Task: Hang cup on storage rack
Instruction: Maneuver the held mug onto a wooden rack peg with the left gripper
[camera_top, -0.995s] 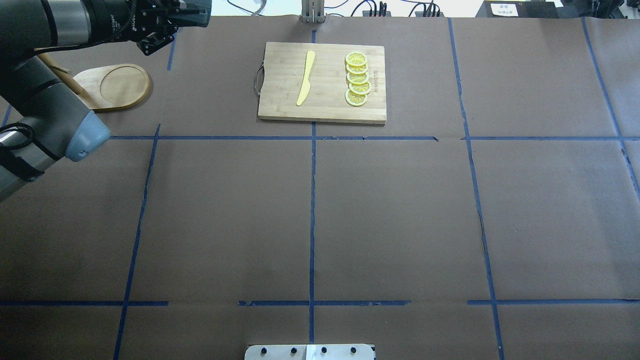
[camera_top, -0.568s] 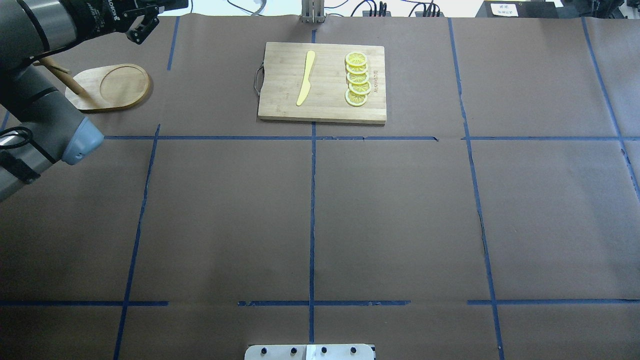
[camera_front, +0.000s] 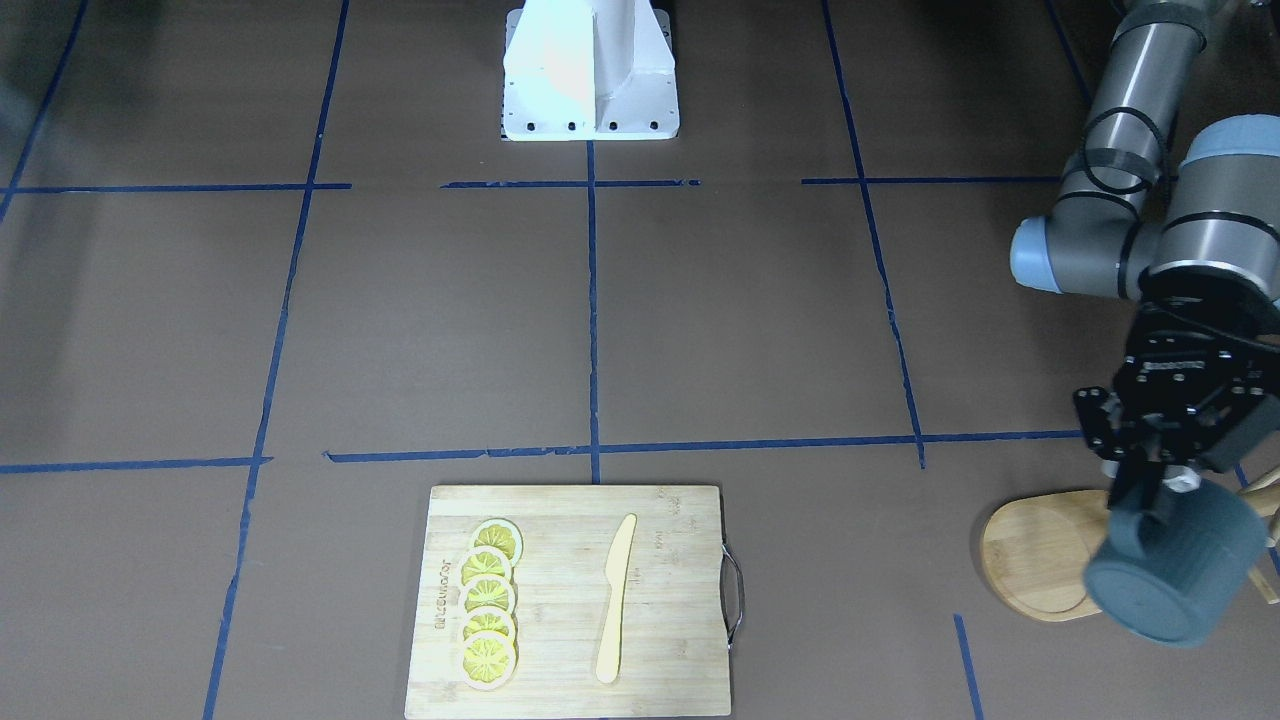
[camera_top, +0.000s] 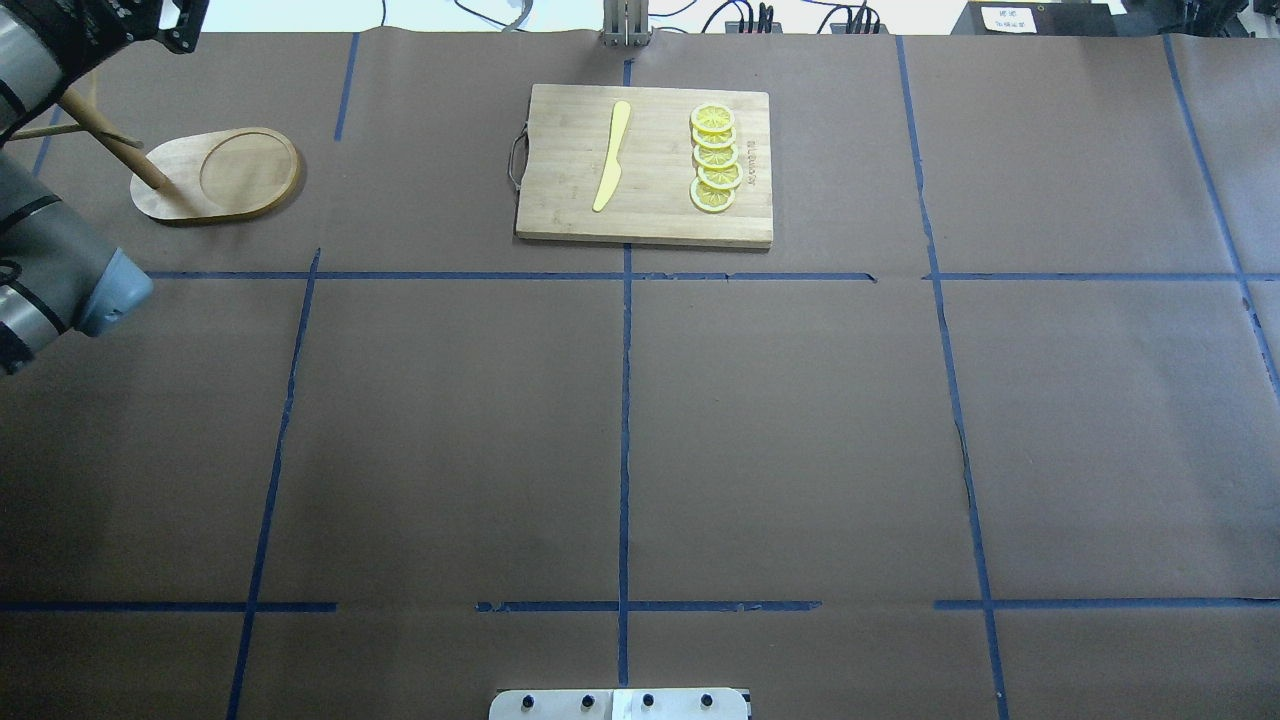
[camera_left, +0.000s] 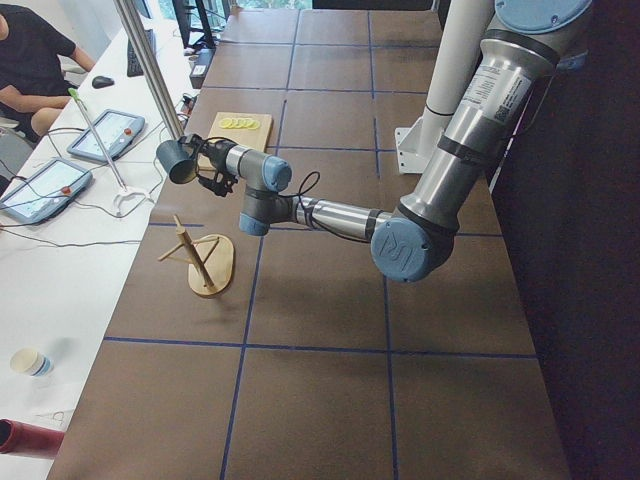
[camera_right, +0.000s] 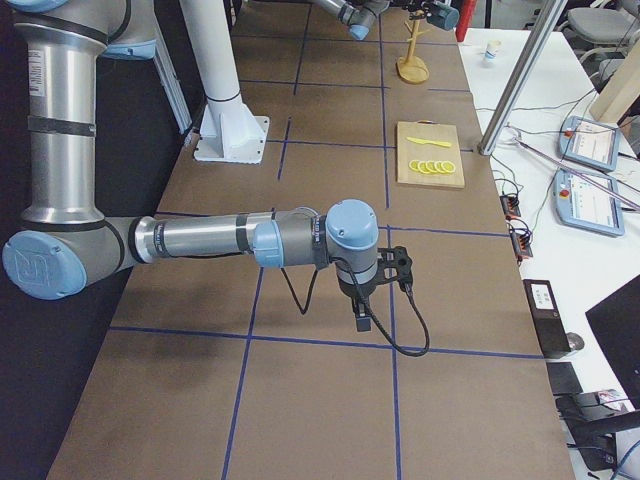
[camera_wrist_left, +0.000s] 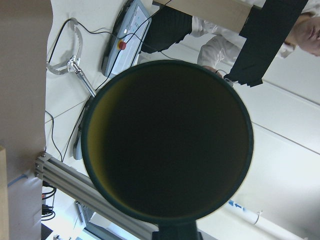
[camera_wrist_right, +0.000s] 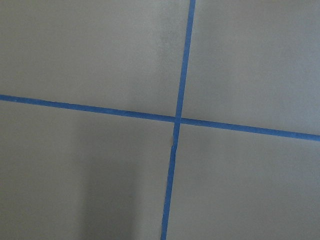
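Note:
My left gripper is shut on the handle of the dark blue-grey cup and holds it in the air, tilted on its side, over the far end of the storage rack. The rack is a bamboo mug tree with an oval base; its pole and pegs slant up beside the cup. The left wrist view looks straight into the cup's dark, yellowish inside. The exterior left view shows the cup above and beyond the rack. My right gripper hangs low over the table; I cannot tell if it is open.
A wooden cutting board with a yellow knife and several lemon slices lies at the far middle of the table. Blue tape lines cross the brown table cover. Operators' tablets and cables lie past the far edge.
My left arm has swung to the left of the overhead view, carrying the cup out of that frame. More of the rack's pole now shows.

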